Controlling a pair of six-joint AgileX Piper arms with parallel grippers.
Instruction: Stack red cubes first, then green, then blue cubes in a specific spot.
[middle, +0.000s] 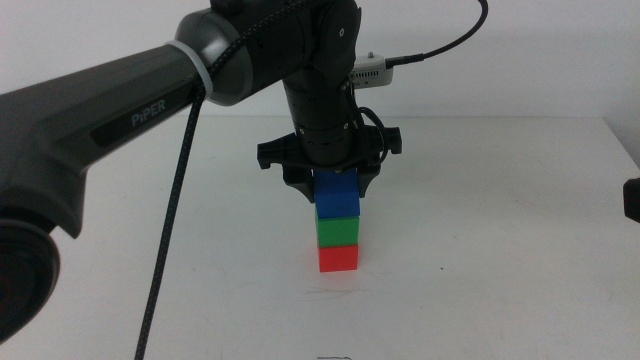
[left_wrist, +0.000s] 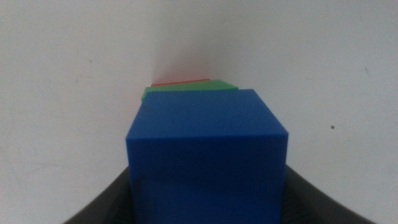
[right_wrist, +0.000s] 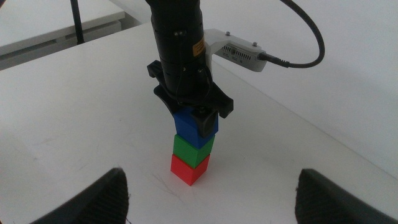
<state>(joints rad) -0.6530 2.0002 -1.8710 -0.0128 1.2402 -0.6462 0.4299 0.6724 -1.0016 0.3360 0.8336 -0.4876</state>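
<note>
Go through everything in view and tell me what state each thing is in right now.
Red cube: on the table, bottom of the stack.
Green cube: sitting on the red cube, middle of the stack.
Blue cube: on top of the green cube, gripped from above.
Left claw: over the stack, shut on the blue cube.
Right claw: open, holding nothing, back from the stack.

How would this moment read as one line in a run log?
left gripper: jaws around blue cube | on green cube, red cube at bottom | right gripper: waiting, open
</note>
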